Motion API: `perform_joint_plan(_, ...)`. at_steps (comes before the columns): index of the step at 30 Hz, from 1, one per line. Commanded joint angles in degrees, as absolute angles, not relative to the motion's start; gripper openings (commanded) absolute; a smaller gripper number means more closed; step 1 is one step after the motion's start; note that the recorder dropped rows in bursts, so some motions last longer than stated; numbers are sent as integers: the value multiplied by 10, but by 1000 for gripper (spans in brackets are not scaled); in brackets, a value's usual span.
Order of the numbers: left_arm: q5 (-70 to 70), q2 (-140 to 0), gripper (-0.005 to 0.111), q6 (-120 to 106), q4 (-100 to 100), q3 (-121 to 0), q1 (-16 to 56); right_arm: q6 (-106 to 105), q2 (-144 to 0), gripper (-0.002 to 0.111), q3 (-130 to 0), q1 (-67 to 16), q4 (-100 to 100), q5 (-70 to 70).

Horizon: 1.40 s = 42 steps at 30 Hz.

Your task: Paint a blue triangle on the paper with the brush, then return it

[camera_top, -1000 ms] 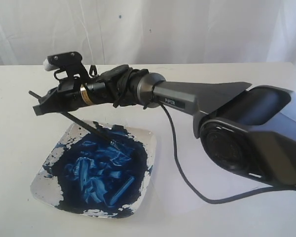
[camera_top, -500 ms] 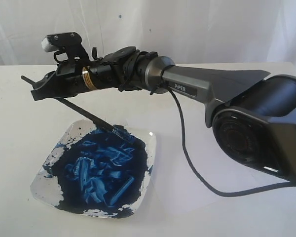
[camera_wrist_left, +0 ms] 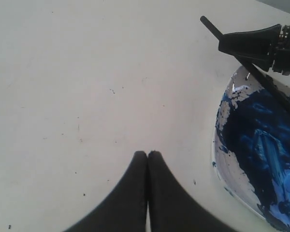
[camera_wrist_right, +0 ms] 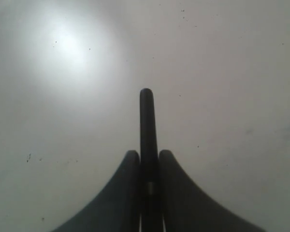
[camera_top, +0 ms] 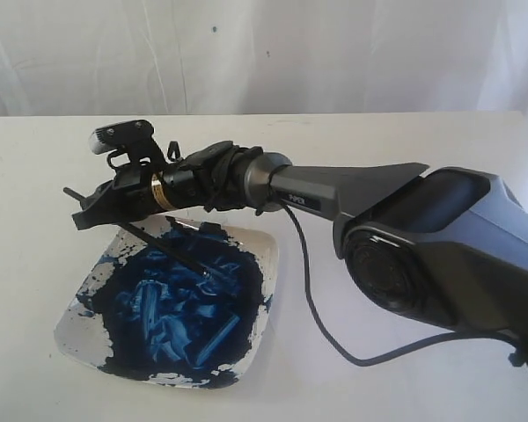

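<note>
My right gripper (camera_top: 90, 214) reaches across to the left and is shut on the brush (camera_top: 158, 246), a thin black handle slanting down into the square white dish (camera_top: 71, 320). The bristle tip lies in the dark blue paint (camera_top: 180, 303) near the dish's middle. In the right wrist view the handle (camera_wrist_right: 146, 121) sticks out between the pinched fingers of that gripper (camera_wrist_right: 146, 157). My left gripper (camera_wrist_left: 147, 154) is shut and empty over bare table, beside the dish (camera_wrist_left: 230, 169); its view also catches the brush end (camera_wrist_left: 210, 26). I cannot tell the paper from the table, and no blue triangle shows.
The right arm's grey forearm (camera_top: 352, 189) and base (camera_top: 440, 255) fill the right side, with a black cable (camera_top: 326, 325) looping over the table. A white curtain (camera_top: 264, 53) hangs behind the table's far edge.
The right gripper rose with the brush, then came back down. The tip has moved down into the paint near the middle.
</note>
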State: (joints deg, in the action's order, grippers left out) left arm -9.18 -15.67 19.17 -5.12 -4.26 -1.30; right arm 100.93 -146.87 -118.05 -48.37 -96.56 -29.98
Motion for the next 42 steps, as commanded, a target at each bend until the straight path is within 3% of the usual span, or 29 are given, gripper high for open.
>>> perform_joint_plan(1, -91, -154, 0, 191, -55, -46, -14, 1001, -1474, 0, -1180, -486, -948, -284)
perform_joint_plan(6, -91, -154, 0, 191, -55, -46, -14, 1001, -1475, 1, -1180, -486, -945, -285)
perform_joint_plan(14, -91, -154, 0, 191, -55, -46, -14, 1003, -1475, 21, -1180, -486, -948, -257)
perform_joint_plan(24, -91, -154, 0, 191, -55, -46, -14, 990, -1475, 24, -1181, -486, -949, -255)
perform_joint_plan(31, -86, -154, 0, 193, -55, -46, -14, 1060, -1444, 56, -1182, -475, -990, -272)
perform_joint_plan(34, -56, -154, 0, 231, -61, -46, -14, 1154, -1415, 54, -1179, -451, -999, -296)
perform_joint_plan(38, -4, -173, 0, 295, -61, -46, -14, 1166, -1384, 42, -1179, -401, -999, -418)
perform_joint_plan(42, 65, -219, 0, 319, -56, -46, -14, 1202, -1377, 21, -1179, -352, -999, -559)
